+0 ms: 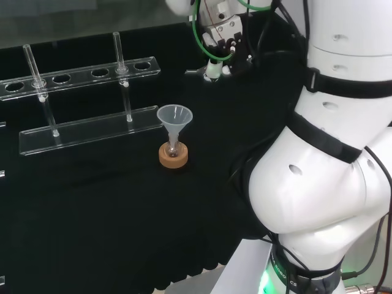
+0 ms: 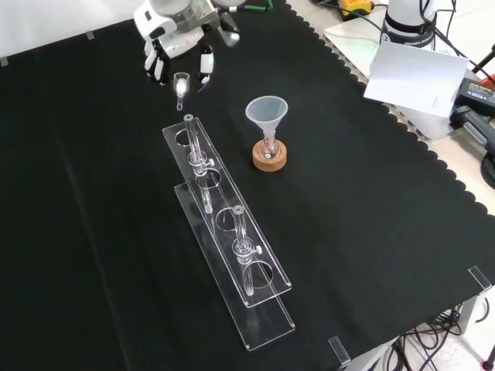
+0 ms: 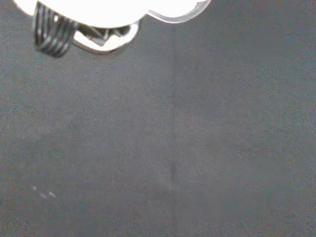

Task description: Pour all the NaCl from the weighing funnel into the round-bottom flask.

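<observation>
1. We've got the hand [image 2: 179, 40] up at the top of the front view, fingers curled down around a small clear weighing funnel [image 2: 181, 83], so it's pinching that, held clear of the cloth [image 2: 93, 232].

2. In the head view the hand [image 1: 219, 38] sits at the top, right of centre, with a bit of the funnel [image 1: 212, 70] poking out to the left of its fingertips. We can't tell if there's salt in it.

3. The bit that matters: the flask [image 2: 269, 152] is on its cork ring [image 2: 270, 161] with a wide funnel [image 2: 267, 114] stuck in its neck. In the front view it's right of the hand and lower down, well apart. In the head view it's left of the hand and nearer the camera.

4. The weighing funnel's long axis looks roughly vertical in the front view, spout end down, we think. So we reckon the next job is to carry it across over the wide funnel's mouth, then tip.

5. A clear rack [image 2: 224, 232] with glass tubes runs just below the hand in the front view, left of the flask. Might be worth steering around.
</observation>
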Controlling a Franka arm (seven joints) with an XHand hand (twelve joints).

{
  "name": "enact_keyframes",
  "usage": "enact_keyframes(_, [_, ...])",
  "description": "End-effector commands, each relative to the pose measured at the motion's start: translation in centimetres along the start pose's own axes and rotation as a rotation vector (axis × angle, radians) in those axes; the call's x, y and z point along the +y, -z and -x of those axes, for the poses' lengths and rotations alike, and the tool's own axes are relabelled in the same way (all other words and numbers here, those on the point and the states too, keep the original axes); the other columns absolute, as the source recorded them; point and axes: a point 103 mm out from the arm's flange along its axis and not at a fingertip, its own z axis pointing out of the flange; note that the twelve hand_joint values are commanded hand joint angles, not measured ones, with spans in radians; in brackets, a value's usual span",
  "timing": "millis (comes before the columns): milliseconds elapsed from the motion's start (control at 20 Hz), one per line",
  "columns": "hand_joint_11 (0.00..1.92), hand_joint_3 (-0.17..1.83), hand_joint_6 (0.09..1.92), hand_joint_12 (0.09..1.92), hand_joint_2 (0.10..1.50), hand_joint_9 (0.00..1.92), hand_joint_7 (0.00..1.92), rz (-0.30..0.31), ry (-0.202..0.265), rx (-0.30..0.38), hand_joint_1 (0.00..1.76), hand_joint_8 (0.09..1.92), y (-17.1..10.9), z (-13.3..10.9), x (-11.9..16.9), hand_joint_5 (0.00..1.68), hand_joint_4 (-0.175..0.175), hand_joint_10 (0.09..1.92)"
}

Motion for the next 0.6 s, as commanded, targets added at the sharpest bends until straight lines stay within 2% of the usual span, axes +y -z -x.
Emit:
enact_keyframes(50, [0.81,0.78,0.79,1.04,0.61,0.97,0.63,-0.026,-0.044,-0.034,1.14,0.67,1.3,0.5,-5.0,1.24,0.112,0.33])
enact_keyframes(600, [0.79,0.78,0.79,1.05,0.61,0.95,0.61,-0.076,-0.052,-0.065,1.14,0.67,2.8,-0.2,-10.7,1.24,0.122,0.33])
